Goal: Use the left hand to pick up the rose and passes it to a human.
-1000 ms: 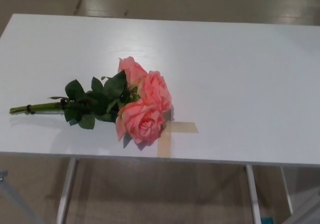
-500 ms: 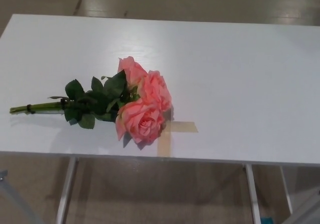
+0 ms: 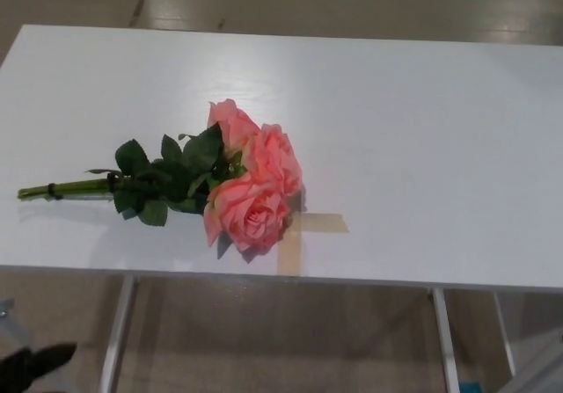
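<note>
A bunch of pink roses (image 3: 251, 186) lies flat on the white table (image 3: 422, 129), near its front edge. Three blooms point right, dark green leaves (image 3: 167, 178) sit in the middle, and the green stems (image 3: 62, 190), bound with dark bands, reach toward the table's left side. A small black part of my left hand (image 3: 33, 364) shows at the bottom left corner, below the table's front edge and well short of the stems. Too little of it shows to tell its state. My right hand is not in view.
A tan tape cross (image 3: 303, 229) is stuck on the table just right of the lowest bloom. White table legs (image 3: 116, 331) stand below the front edge, over a beige floor (image 3: 281, 340). More floor shows beyond the far edge.
A black part of my left hand has come into the bottom left corner, where nothing showed before. The roses have not moved.
</note>
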You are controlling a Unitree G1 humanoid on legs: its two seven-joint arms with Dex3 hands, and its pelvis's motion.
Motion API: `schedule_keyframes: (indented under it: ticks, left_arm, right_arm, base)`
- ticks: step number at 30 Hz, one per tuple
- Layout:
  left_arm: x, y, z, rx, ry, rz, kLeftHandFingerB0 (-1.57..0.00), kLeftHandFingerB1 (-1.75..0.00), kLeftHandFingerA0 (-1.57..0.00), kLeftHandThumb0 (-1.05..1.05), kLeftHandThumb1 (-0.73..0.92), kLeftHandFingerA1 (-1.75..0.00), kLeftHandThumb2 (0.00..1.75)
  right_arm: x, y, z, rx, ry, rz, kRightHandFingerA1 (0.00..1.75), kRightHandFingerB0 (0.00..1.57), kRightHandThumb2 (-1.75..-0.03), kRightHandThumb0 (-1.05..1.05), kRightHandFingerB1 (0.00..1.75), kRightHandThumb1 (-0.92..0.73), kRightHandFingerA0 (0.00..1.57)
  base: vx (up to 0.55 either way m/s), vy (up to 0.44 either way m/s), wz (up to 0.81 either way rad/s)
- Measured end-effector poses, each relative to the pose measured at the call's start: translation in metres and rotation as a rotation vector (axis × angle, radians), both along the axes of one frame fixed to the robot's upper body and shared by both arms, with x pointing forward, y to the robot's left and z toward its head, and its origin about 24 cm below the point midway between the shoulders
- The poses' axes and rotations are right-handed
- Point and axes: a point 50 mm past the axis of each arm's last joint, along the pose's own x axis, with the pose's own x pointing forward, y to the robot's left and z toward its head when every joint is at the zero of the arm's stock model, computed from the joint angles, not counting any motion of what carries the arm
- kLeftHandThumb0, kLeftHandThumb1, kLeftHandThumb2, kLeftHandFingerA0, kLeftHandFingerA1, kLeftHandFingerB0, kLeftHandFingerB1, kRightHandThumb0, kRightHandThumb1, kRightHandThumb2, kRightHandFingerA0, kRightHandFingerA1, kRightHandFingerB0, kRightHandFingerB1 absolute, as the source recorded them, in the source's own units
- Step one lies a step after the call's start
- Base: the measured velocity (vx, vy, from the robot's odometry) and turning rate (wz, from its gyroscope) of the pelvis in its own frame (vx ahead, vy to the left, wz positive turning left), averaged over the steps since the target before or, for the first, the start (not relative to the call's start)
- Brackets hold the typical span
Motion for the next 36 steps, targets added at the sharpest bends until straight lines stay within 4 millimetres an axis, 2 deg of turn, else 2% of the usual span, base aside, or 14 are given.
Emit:
schedule_keyframes:
  ticks: [4, 6, 7, 8, 9, 10, 11, 14, 15, 16, 17, 18, 24, 36]
  left_arm:
    - [0.007, -0.015, 0.034, -0.007, -0.187, -0.040, -0.08, -0.26, -0.29, -0.62, 0.38, -0.43, 0.69]
    - [0.010, -0.022, 0.054, 0.001, -0.292, -0.061, -0.07, -0.24, -0.32, -0.58, 0.42, -0.34, 0.54]
    - [0.013, -0.026, 0.064, 0.007, -0.347, -0.070, -0.04, -0.23, -0.24, -0.58, 0.36, -0.43, 0.72]
    - [0.015, -0.029, 0.074, 0.013, -0.401, -0.078, -0.03, -0.22, -0.24, -0.59, 0.36, -0.44, 0.73]
    - [0.018, -0.034, 0.087, 0.021, -0.486, -0.085, -0.03, -0.24, -0.27, -0.59, 0.43, -0.32, 0.54]
    - [0.021, -0.039, 0.100, 0.031, -0.569, -0.089, -0.01, -0.19, -0.20, -0.60, 0.37, -0.43, 0.74]
    - [0.024, -0.043, 0.109, 0.039, -0.638, -0.088, -0.01, -0.25, -0.23, -0.61, 0.45, -0.30, 0.54]
    - [0.033, -0.047, 0.122, 0.064, -0.738, -0.082, 0.00, -0.24, -0.18, -0.64, 0.45, -0.28, 0.55]
    - [0.037, -0.049, 0.126, 0.080, -0.767, -0.080, 0.00, -0.16, -0.10, -0.62, 0.38, -0.34, 0.76]
    - [0.040, -0.050, 0.128, 0.090, -0.778, -0.082, 0.00, -0.21, -0.12, -0.68, 0.45, -0.26, 0.57]
    - [0.045, -0.051, 0.131, 0.103, -0.790, -0.086, 0.00, -0.21, -0.12, -0.68, 0.45, -0.26, 0.57]
    - [0.049, -0.053, 0.133, 0.118, -0.796, -0.091, -0.04, -0.16, -0.05, -0.62, 0.39, -0.29, 0.78]
    - [0.086, -0.055, 0.135, 0.200, -0.754, -0.114, 0.00, -0.17, 0.00, -0.65, 0.39, -0.20, 0.81]
    - [0.163, -0.061, 0.107, 0.335, -0.528, -0.102, 0.00, -0.19, 0.00, -0.61, 0.37, -0.21, 0.79]
  right_arm:
    - [0.000, 0.000, 0.000, 0.000, 0.000, 0.001, 0.51, 0.44, -0.73, -0.37, 0.45, -0.56, 0.62]
    - [0.000, 0.000, 0.000, 0.000, -0.001, 0.002, 0.51, 0.45, -0.73, -0.37, 0.45, -0.56, 0.62]
    - [0.000, 0.000, 0.000, -0.001, 0.000, 0.002, 0.51, 0.45, -0.73, -0.37, 0.45, -0.56, 0.62]
    - [0.000, 0.000, 0.000, -0.001, 0.000, 0.003, 0.51, 0.44, -0.73, -0.37, 0.45, -0.56, 0.62]
    - [0.000, 0.000, 0.000, -0.002, 0.001, 0.006, 0.51, 0.44, -0.73, -0.37, 0.45, -0.56, 0.62]
    - [0.001, 0.000, 0.000, -0.003, 0.001, 0.009, 0.51, 0.44, -0.73, -0.37, 0.45, -0.56, 0.62]
    - [0.002, 0.000, 0.000, -0.004, 0.000, 0.013, 0.51, 0.44, -0.73, -0.37, 0.45, -0.56, 0.62]
    - [0.005, 0.001, 0.001, -0.006, -0.006, 0.024, 0.51, 0.44, -0.73, -0.37, 0.45, -0.56, 0.62]
    - [0.005, 0.001, 0.002, -0.008, -0.005, 0.027, 0.51, 0.44, -0.73, -0.37, 0.45, -0.56, 0.62]
    - [0.005, 0.001, 0.002, -0.009, -0.004, 0.028, 0.51, 0.44, -0.73, -0.37, 0.45, -0.56, 0.62]
    - [0.005, 0.001, 0.002, -0.009, -0.004, 0.030, 0.51, 0.44, -0.73, -0.37, 0.45, -0.56, 0.62]
    - [0.006, 0.001, 0.002, -0.009, -0.005, 0.031, 0.51, 0.44, -0.73, -0.37, 0.45, -0.56, 0.62]
    - [0.011, 0.001, 0.003, -0.006, -0.012, 0.040, 0.53, 0.42, -0.74, -0.36, 0.46, -0.55, 0.64]
    - [0.019, 0.002, 0.006, -0.001, -0.029, 0.046, 0.52, 0.43, -0.74, -0.37, 0.45, -0.56, 0.63]
  base:
    - [0.00, 0.000, 0.00]
    - [0.00, 0.000, 0.00]
    - [0.00, 0.000, 0.00]
    - [0.00, 0.000, 0.00]
    - [0.00, 0.000, 0.00]
    - [0.00, 0.000, 0.00]
    - [0.00, 0.000, 0.00]
    - [0.00, 0.000, 0.00]
    - [0.00, 0.000, 0.00]
    - [0.00, 0.000, 0.00]
    - [0.00, 0.000, 0.00]
    - [0.00, 0.000, 0.00]
    - [0.00, 0.000, 0.00]
    - [0.00, 0.000, 0.00]
